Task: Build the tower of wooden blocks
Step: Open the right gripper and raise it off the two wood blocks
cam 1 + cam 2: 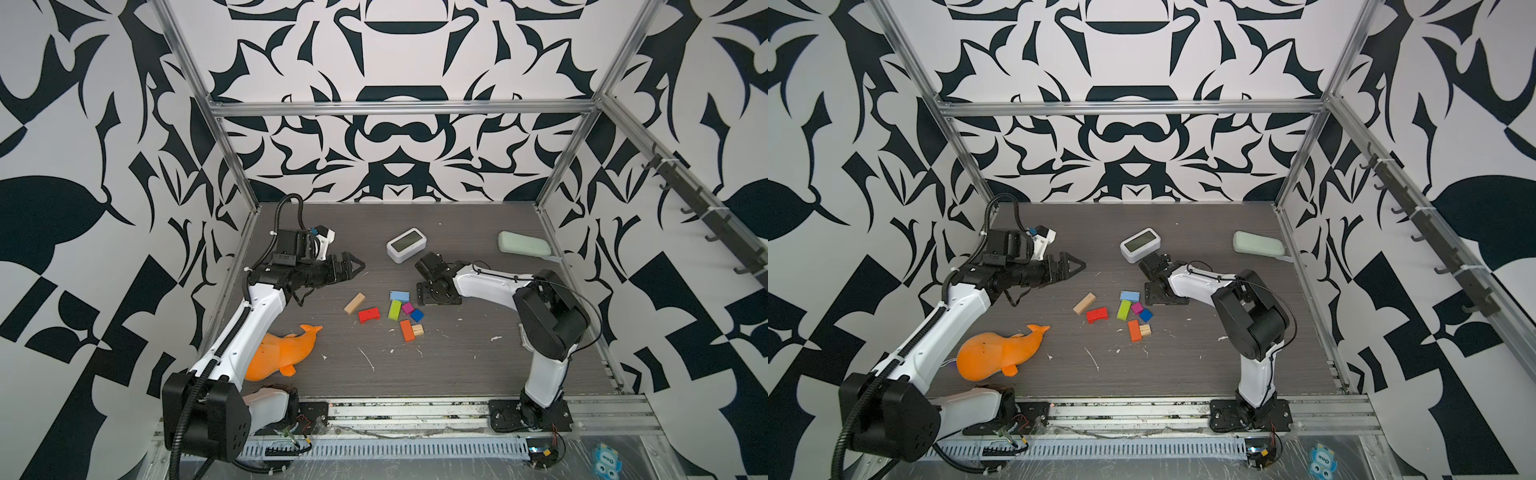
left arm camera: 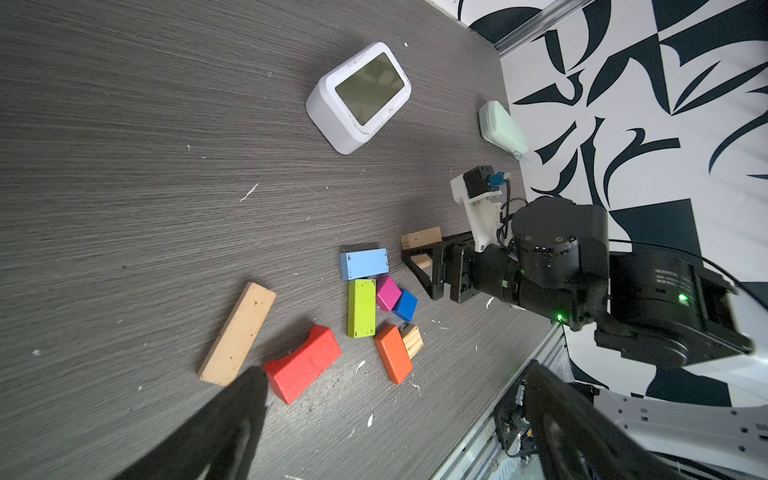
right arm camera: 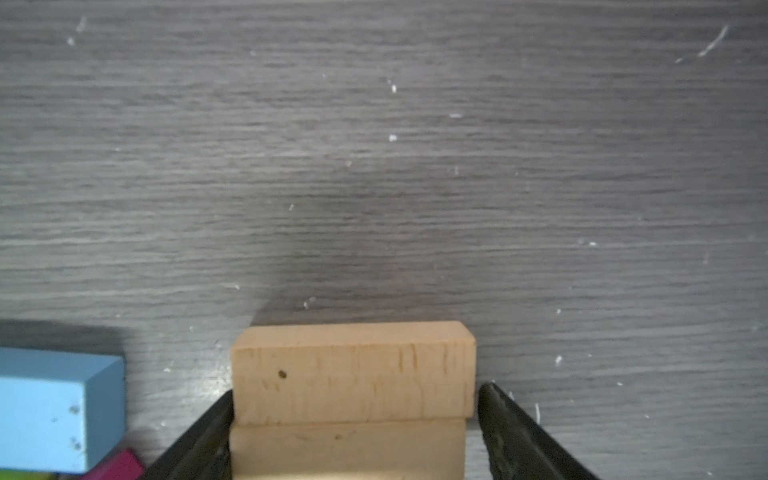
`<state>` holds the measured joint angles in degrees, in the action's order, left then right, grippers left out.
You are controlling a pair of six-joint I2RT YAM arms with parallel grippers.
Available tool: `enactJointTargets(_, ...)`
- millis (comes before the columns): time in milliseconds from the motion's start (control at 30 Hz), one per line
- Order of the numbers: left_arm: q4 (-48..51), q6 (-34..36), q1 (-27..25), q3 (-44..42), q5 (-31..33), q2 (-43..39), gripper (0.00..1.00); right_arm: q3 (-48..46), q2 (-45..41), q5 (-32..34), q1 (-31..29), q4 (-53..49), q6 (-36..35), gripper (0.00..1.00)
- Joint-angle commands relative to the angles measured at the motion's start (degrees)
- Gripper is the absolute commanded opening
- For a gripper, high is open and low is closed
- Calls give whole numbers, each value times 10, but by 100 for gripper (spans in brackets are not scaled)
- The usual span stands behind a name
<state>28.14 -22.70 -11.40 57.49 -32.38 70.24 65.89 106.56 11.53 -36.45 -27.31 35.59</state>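
Tan blocks (image 3: 353, 374) cut off by edge, right wrist view.

Red block (image 1: 369, 314), orange dolphin (image 1: 282, 351), white clock (image 1: 406, 245)

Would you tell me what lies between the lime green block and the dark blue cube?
The magenta cube, visible in both top views.

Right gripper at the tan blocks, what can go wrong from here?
1. One finger of the right gripper seems to touch one of the two tan blocks lying side by side; pulling away could drag it along.
2. The light blue block lies close beside; a sideways move may knock it.
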Motion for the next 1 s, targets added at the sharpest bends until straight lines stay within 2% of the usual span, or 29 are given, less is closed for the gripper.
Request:
enactJointTargets(0, 0, 4, -1, -2, -8, -11, 100, 2, 19, 11, 6, -27, -15, 88)
enactJointTargets(500, 1, 4, 0, -2, -7, -11, 100, 11, 16, 11, 6, -33, -18, 88)
enactJointTargets(567, 1, 4, -1, -2, -6, -10, 99, 15, 12, 9, 6, -37, -21, 89)
enactJointTargets(700, 9, 3, -1, -1, 1, -2, 100, 18, -8, 9, 6, -39, -33, 99)
enactJointTargets(767, 8, -3, -1, -2, 3, 4, 100, 21, -19, 9, 5, -45, -45, 99)
enactJointTargets(967, -19, -54, -1, -17, 11, 14, 99, 24, -69, -43, 2, -44, -87, 99)
